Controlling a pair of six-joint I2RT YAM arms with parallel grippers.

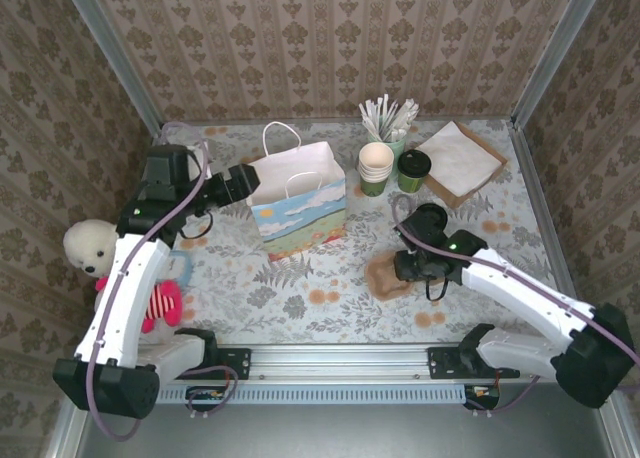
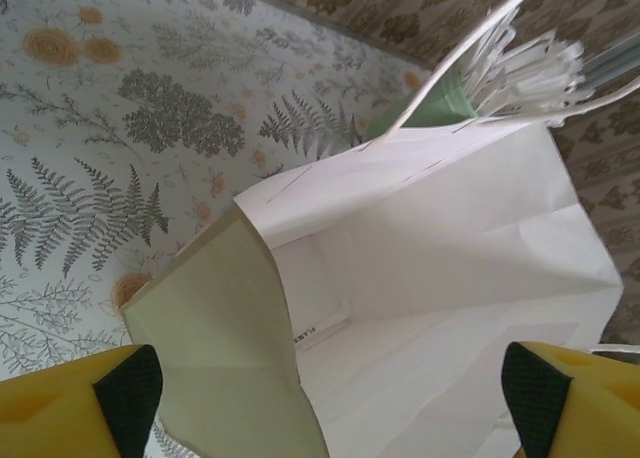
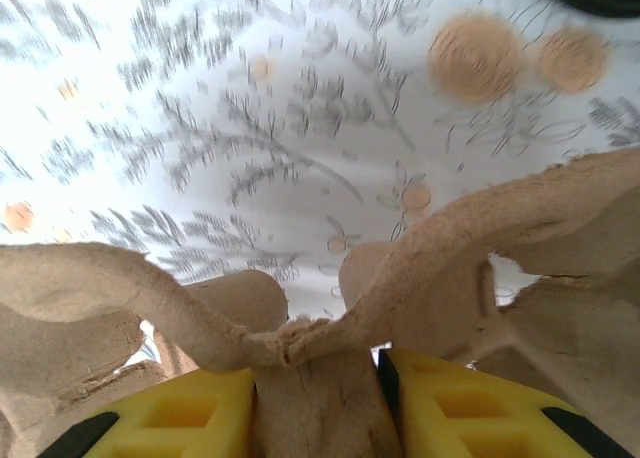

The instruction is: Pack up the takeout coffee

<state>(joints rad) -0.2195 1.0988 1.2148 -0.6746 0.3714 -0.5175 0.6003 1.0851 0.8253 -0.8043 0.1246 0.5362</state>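
Top camera looks down on the table [image 1: 300, 288] from behind me. My left wrist camera: close over paper bag [image 2: 450, 268]; right: tight on cardboard carrier [image 3: 450, 268]; both shared overhead.

Takeout coffee [image 1: 413, 168]: one small green paper cup with a round black plastic lid seated flat on top. State: closed, upright, standing free. Position: to the right of the white paper bag [image 1: 298, 193], well apart from it, about level with the bag's far rim
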